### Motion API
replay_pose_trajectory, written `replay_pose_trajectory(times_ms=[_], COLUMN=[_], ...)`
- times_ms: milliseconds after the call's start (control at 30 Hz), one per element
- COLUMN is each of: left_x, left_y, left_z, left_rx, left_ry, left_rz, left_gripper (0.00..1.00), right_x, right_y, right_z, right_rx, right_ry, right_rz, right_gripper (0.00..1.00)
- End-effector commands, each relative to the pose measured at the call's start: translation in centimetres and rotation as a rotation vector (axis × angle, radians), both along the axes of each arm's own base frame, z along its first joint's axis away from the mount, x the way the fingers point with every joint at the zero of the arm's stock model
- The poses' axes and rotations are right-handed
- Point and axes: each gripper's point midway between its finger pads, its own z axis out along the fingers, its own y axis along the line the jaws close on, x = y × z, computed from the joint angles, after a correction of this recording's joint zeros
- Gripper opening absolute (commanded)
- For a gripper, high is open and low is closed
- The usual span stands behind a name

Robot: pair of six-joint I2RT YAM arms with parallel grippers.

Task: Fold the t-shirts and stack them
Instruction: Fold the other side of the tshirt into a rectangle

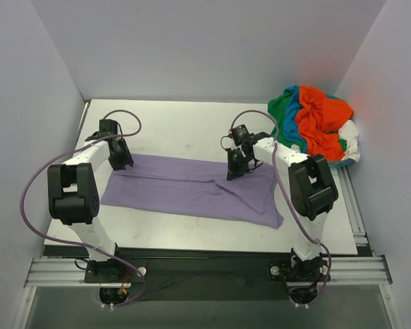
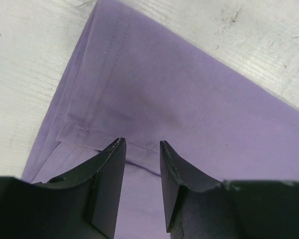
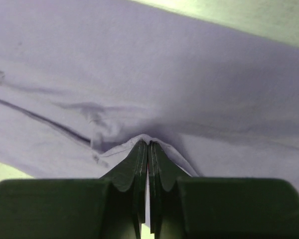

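Your right pincer [image 3: 148,143] clamped on thin pucker of plain lavender-purple cloth t-shirt [image 1: 185,188]; could slip on lift. Left pincer [image 2: 142,145] half-spread, empty above shirt: lone pull would skew fold.

The top camera looks down from high behind; both wrist cameras sit close over the shared lavender t-shirt [image 1: 192,188].

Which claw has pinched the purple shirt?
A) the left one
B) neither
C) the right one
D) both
C: the right gripper is shut, with a fold of the lavender t-shirt bunched at its tips, while the left gripper has its jaws apart.
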Motion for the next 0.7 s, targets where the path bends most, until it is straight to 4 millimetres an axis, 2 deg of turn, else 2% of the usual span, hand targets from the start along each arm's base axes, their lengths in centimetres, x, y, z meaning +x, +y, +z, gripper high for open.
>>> replay_pose_trajectory(times_ms=[0,367,667], left_x=[0.6,-0.8,-1.6], left_y=[0.0,-0.5,-0.6], left_z=[1.8,1.4,1.8], left_rx=[-0.001,-0.026,-0.027], left_ry=[-0.068,-0.052,-0.063], left_rz=[-0.014,-0.032,-0.039], left_gripper=[0.44,0.44,0.44], right_x=[-1.3,-3.7,-5.6], right_y=[-0.1,0.9,2.5], right_z=[2.3,2.4,2.4], right_rx=[-0.005,-0.022,-0.024], right_ry=[-0.027,-0.003,0.020], right_rz=[-0.005,0.020,0.080], right_gripper=[0.00,0.00,0.00])
